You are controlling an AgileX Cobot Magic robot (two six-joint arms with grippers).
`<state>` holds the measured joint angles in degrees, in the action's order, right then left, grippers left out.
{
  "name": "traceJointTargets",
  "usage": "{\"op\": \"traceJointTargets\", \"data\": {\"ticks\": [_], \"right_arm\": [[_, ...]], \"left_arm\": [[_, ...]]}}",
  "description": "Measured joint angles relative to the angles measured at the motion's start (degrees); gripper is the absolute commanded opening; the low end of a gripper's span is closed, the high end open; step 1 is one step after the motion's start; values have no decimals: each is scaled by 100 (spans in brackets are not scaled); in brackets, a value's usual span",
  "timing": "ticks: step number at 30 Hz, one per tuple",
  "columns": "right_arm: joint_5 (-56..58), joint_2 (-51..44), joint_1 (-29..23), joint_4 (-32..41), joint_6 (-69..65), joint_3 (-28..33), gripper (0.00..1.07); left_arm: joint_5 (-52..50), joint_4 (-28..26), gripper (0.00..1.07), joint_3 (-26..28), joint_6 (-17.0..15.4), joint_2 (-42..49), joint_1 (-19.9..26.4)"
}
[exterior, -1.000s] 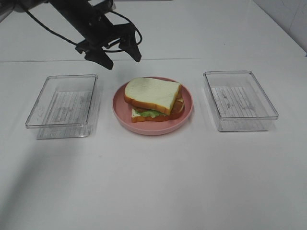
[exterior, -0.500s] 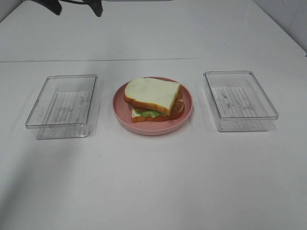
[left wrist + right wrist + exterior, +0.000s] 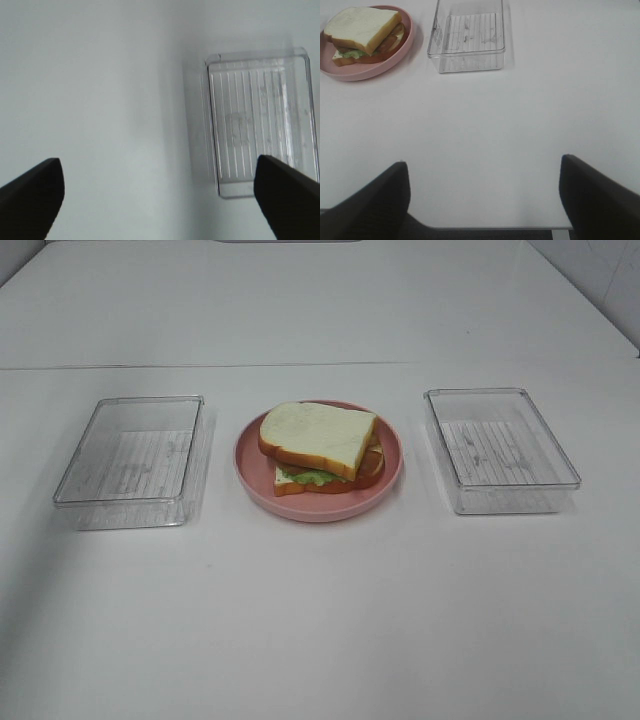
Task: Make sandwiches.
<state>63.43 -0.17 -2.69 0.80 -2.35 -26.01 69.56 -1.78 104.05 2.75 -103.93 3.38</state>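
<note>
A: Overhead view, where's the sandwich (image 3: 318,448)?

B: Centre of frame, on the pink plate (image 3: 385,485). Top bread slice sits skewed over the lower one, lettuce and a reddish layer poke out at the front edge. One stack only.

A: Trays?

B: Two clear ones on the white table (image 3: 320,620). Left tray (image 3: 130,460) at mid-left, right tray (image 3: 500,448) at mid-right, plate between them, nothing touching. No food visible in either.

A: Arms in the overhead?

B: Neither one shows there.

A: Left gripper (image 3: 160,195) then?

B: Left wrist view: two dark fingertips in the lower corners of the frame, spread wide, nothing between them, holding nothing. A clear tray (image 3: 260,120) sits at the right of that frame, apart from both tips.

A: Right gripper (image 3: 485,200)?

B: Same story. Right wrist view has dark fingers (image 3: 370,205) at lower left and lower right, jaws wide apart, bare table between, nothing held. Table edge runs along the bottom of the frame.

A: Anything else in that view?

B: Sandwich (image 3: 365,32) on the plate (image 3: 395,57) at upper left, clear tray (image 3: 467,35) at top centre just beside the plate. Both well apart from the fingers.
</note>
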Motion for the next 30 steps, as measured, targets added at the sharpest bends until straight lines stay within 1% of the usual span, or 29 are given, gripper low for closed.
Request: {"op": "traceJointTargets", "data": {"ticks": [1, 2, 3, 4, 6, 7, 8, 9, 10, 11, 12, 13, 14, 15, 16, 17, 18, 20, 21, 22, 23, 24, 25, 26, 29, 30], "right_arm": [[0, 0, 0, 0, 0, 0, 79], [0, 0, 0, 0, 0, 0, 79], [0, 0, 0, 0, 0, 0, 79], [0, 0, 0, 0, 0, 0, 79], [0, 0, 0, 0, 0, 0, 79], [0, 0, 0, 0, 0, 0, 79], [0, 0, 0, 0, 0, 0, 79], [0, 0, 0, 0, 0, 0, 79], [0, 0, 0, 0, 0, 0, 79], [0, 0, 0, 0, 0, 0, 79], [0, 0, 0, 0, 0, 0, 79], [0, 0, 0, 0, 0, 0, 79], [0, 0, 0, 0, 0, 0, 79], [0, 0, 0, 0, 0, 0, 79], [0, 0, 0, 0, 0, 0, 79], [0, 0, 0, 0, 0, 0, 79], [0, 0, 0, 0, 0, 0, 79], [0, 0, 0, 0, 0, 0, 79], [0, 0, 0, 0, 0, 0, 79], [0, 0, 0, 0, 0, 0, 79], [0, 0, 0, 0, 0, 0, 79], [0, 0, 0, 0, 0, 0, 79], [0, 0, 0, 0, 0, 0, 79], [0, 0, 0, 0, 0, 0, 79], [0, 0, 0, 0, 0, 0, 79], [0, 0, 0, 0, 0, 0, 79]], "left_arm": [[0, 0, 95, -275, 34, 269, 6], [0, 0, 95, -275, 34, 269, 6], [0, -17, 95, -819, 92, 779, 6], [0, -17, 95, -819, 92, 779, 6], [6, -103, 95, -2051, 138, 2017, 6], [6, -103, 95, -2051, 138, 2017, 6], [11, -126, 95, -2298, 138, 2372, 6], [11, -126, 95, -2298, 138, 2372, 6], [-6, -149, 95, -2825, 138, 3019, 6], [-11, -160, 95, -3117, 138, 3375, 6], [-11, -160, 95, -3117, 138, 3375, 6], [-34, -172, 95, -3678, 138, 3982, 6], [-46, -172, 95, -3953, 115, 4314, 6], [-46, -172, 95, -3953, 115, 4314, 6], [-63, -189, 95, -4423, 23, 4985, 6], [-74, -183, 95, -4618, -11, 5254, 6], [-74, -183, 95, -4618, -11, 5254, 6], [-74, -183, 95, -5443, -126, 6509, 6], [-74, -183, 95, -5443, -126, 6509, 6], [-69, -183, 95, -5626, -132, 6847, 6], [-29, -183, 95, -5976, -143, 7494, 6], [-29, -183, 95, -5976, -143, 7494, 6], [-11, -189, 95, -6102, -155, 7746, 6], [6, -189, 95, -6394, -206, 8359, 6], [6, -189, 95, -6497, -275, 8600, 6], [17, -189, 95, -6709, -275, 9139, 6]]}}
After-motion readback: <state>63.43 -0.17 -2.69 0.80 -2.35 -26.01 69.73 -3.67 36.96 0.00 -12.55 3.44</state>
